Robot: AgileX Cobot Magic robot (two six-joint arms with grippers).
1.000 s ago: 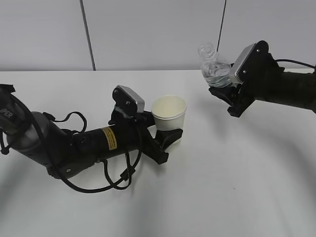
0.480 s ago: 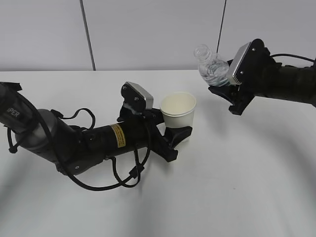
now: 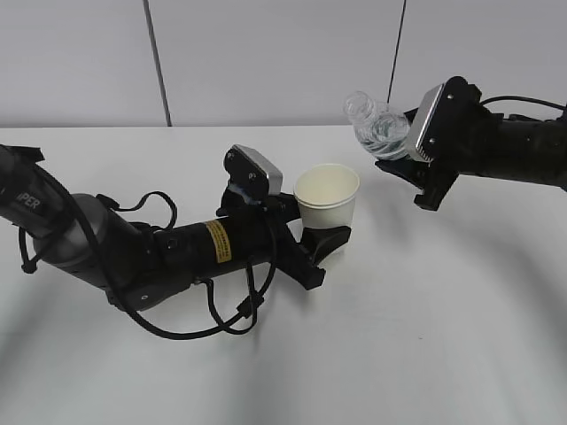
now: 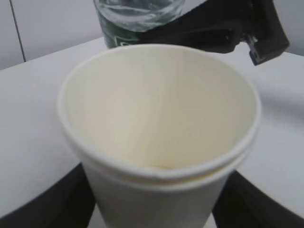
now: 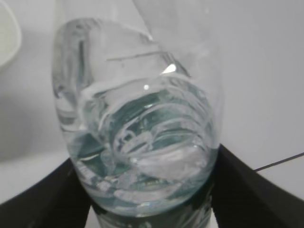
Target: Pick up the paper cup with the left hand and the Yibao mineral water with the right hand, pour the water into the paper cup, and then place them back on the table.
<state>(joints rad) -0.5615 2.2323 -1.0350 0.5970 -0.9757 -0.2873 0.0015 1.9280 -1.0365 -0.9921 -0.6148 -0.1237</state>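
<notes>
The cream-white paper cup point(image 3: 326, 202) is upright and raised off the table, held by my left gripper point(image 3: 321, 241), which is shut on its lower wall. In the left wrist view the cup point(image 4: 159, 128) fills the frame and looks empty inside. My right gripper point(image 3: 409, 158) is shut on the Yibao mineral water bottle point(image 3: 376, 124), which is tilted with its open neck pointing up and left, above and right of the cup. The bottle's clear ribbed body point(image 5: 140, 123) with water fills the right wrist view. Its green label also shows in the left wrist view point(image 4: 128, 28).
The white table point(image 3: 425, 336) spreads under both arms. Loose black cables point(image 3: 213, 314) hang from the left arm. A grey panel wall point(image 3: 266, 53) stands behind the table. The cup's rim point(image 5: 7, 35) shows at the left edge of the right wrist view.
My left gripper has carried the cup to the right and slightly up, closer to the bottle. My right gripper has shifted slightly left and tilted the bottle's neck further left.
</notes>
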